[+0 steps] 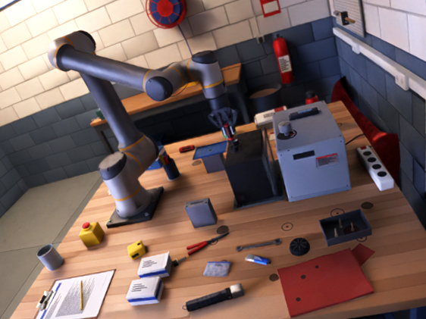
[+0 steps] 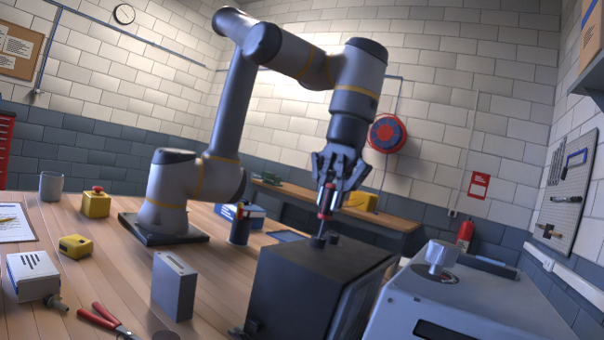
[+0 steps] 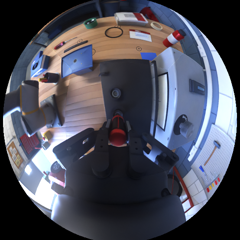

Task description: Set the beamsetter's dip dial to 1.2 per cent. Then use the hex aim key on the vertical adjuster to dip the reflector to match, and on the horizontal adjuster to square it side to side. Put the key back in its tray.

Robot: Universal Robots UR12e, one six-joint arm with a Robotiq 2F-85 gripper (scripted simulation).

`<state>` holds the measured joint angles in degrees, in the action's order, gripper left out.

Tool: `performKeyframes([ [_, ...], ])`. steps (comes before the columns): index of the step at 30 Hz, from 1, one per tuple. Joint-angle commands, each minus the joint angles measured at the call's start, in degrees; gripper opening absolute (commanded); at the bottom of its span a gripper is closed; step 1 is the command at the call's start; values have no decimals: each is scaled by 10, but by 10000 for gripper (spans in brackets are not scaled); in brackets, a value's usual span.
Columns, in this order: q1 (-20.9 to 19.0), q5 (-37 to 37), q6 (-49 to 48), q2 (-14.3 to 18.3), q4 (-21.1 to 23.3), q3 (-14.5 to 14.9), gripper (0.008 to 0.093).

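Note:
The hex aim key [image 2: 326,200], with its red and black handle, stands upright between the two fingers of my gripper [image 2: 329,204], which are clamped on the handle, as the wrist camera [image 3: 117,131] plainly shows. The key's thin shaft points down into the nearer of two round adjusters [image 2: 317,241] on top of the dark headlamp housing [image 1: 250,167]. The second adjuster [image 3: 116,93] sits free farther along the top. The grey beamsetter box [image 1: 310,149] stands right of the housing, its dip dial [image 1: 285,128] on top. The blue key tray [image 1: 209,150] lies empty behind the housing.
A small dark tray [image 1: 345,226] with pins sits on the front right of the bench, near a red mat [image 1: 323,280]. A pen cup [image 1: 170,166] and the arm's base [image 1: 133,199] stand left of the housing. Pliers, a wrench and small boxes lie scattered in front.

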<state>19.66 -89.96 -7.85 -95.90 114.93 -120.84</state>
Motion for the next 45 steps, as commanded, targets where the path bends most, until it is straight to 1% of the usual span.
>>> performKeyframes([
  [1,0,0,0,0,0,0,80],
  [45,0,0,0,3,9,-5,80],
])
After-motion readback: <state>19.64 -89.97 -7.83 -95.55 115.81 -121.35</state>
